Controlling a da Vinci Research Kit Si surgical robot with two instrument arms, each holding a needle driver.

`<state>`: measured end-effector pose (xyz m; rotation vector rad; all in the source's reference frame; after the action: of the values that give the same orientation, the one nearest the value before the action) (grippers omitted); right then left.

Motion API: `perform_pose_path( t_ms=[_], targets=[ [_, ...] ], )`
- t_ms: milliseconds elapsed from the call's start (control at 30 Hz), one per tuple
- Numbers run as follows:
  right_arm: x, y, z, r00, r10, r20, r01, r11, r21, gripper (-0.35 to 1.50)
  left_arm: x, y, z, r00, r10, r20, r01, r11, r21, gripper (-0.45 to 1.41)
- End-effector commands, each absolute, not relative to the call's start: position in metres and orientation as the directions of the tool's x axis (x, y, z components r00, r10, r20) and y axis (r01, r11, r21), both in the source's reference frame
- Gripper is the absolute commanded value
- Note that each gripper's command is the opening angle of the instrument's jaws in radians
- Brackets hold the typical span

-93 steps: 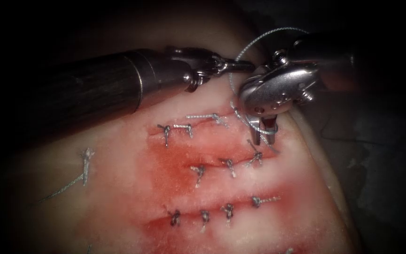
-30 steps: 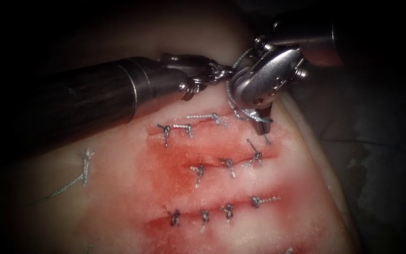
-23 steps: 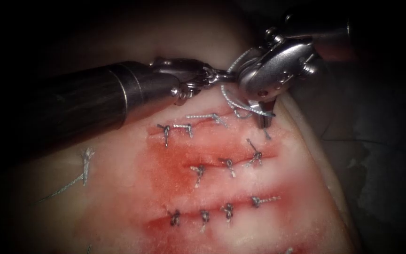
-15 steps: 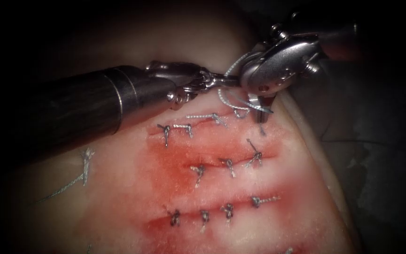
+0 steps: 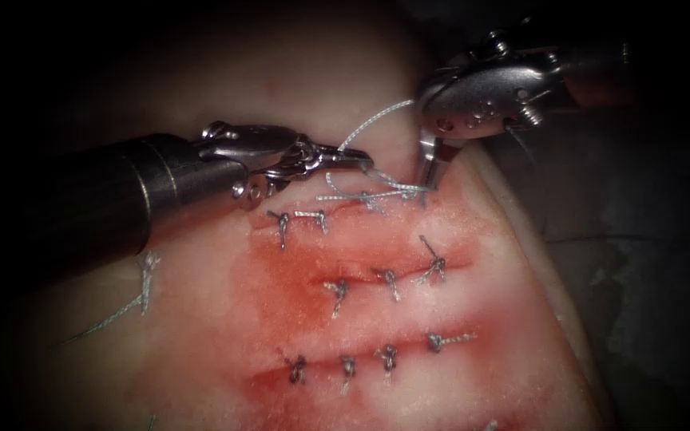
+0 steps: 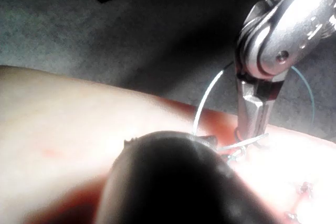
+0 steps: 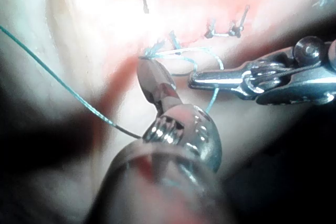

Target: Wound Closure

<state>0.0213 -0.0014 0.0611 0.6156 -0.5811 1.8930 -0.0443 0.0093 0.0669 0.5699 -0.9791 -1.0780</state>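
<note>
The tissue (image 5: pixel 473 319) carries three cuts, each closed with knotted stitches. At the right end of the top cut (image 5: pixel 337 209) my left tool (image 5: pixel 357 162) lies low over the left side, jaws shut on the thread (image 5: pixel 373 120). My right tool (image 5: pixel 426 177) points straight down at the same spot, jaws shut on the thread next to the last stitch. A small loop of thread (image 5: pixel 365 191) lies between the two tips. In the right wrist view the right tool (image 7: pixel 146 69) meets the thread at the cut, with the left tool (image 7: pixel 197 82) beside it. The right tool (image 6: pixel 253 135) stands upright in the left wrist view.
Several finished knots (image 5: pixel 389 279) sit along the middle and lower cuts. Red fluid (image 5: pixel 289 279) stains the tissue around them. A loose cut end of thread (image 5: pixel 144 279) lies on the far left. The tissue's edge (image 5: pixel 537 247) falls away on the right.
The left tool has drawn back to the left with the thread. The right tool's wrist has swung up and right, and the wide loop has shrunk down onto the top cut.
</note>
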Motion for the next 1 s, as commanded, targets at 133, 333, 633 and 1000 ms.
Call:
perform_pose_path(
  t_ms=[133, 333, 633, 1000],
  targets=[
    [0.0218, -0.0008, 0.0615, -0.485, 0.558, 0.673, -0.836, -0.522, -0.169, -0.35, -0.0452, 0.0096, 0.0667, 0.148, -0.915, 0.376, 0.482, 0.399, 0.780, -0.45],
    [0.0209, -0.0011, 0.0626, -0.745, 0.275, 0.607, -0.535, -0.790, -0.299, -0.35, -0.0455, 0.0077, 0.0661, 0.185, -0.915, 0.359, 0.489, 0.403, 0.773, -0.45],
    [0.0203, -0.0017, 0.0635, -0.873, -0.139, 0.467, 0.015, -0.966, -0.259, -0.35, -0.0464, 0.0052, 0.0629, 0.199, -0.918, 0.344, 0.478, 0.397, 0.783, -0.45],
    [0.0196, -0.0022, 0.0660, -0.852, -0.338, 0.400, 0.282, -0.940, -0.193, -0.35, -0.0485, 0.0016, 0.0585, 0.224, -0.922, 0.316, 0.446, 0.385, 0.808, -0.45]
  ],
)
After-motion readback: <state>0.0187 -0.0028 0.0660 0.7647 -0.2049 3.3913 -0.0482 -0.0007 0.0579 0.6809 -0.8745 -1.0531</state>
